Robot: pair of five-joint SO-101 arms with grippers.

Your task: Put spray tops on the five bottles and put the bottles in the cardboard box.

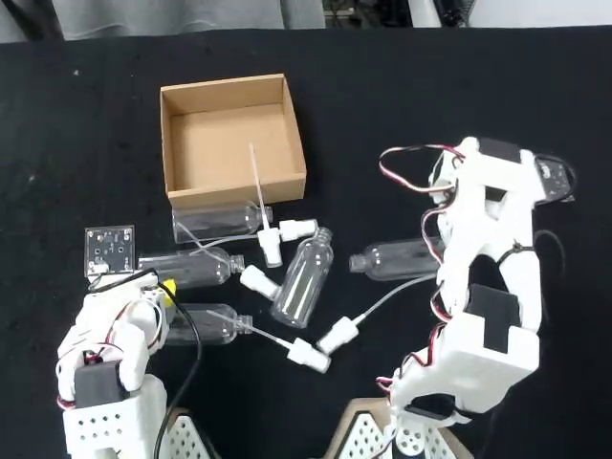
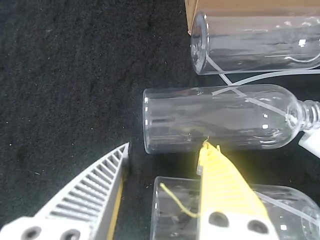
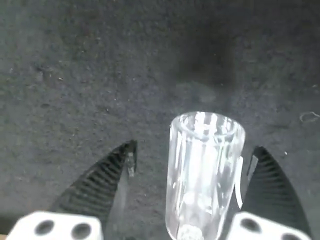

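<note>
**Both grippers open over loose bottles beside the box**

The right gripper (image 3: 194,152) stands wide open, with a clear bottle (image 3: 205,170) between its black fingers (image 3: 100,190). The bottle sits closer to one finger than the other, and I cannot tell whether it touches it. In the high view this bottle lies on its side on the black table (image 1: 76,124), just beside the right arm and well apart from the cardboard box (image 1: 232,134).

The left gripper (image 2: 165,147) is open too, its white finger (image 2: 95,200) and yellow finger (image 2: 225,190) spread and gripping nothing. It hovers over the base ends of two bottles lying side by side: the middle bottle (image 2: 220,120) sits just past the fingertips, and the near bottle (image 2: 280,210) lies under the yellow finger. The far bottle (image 2: 255,42) lies just beside the box's front wall. A tilted bottle (image 1: 303,277) rests between the two arms.

White spray tops (image 1: 308,357) lie loose on the table among the bottles. The upper spray top (image 1: 271,244) sends its thin tube up over the front wall into the box
</note>
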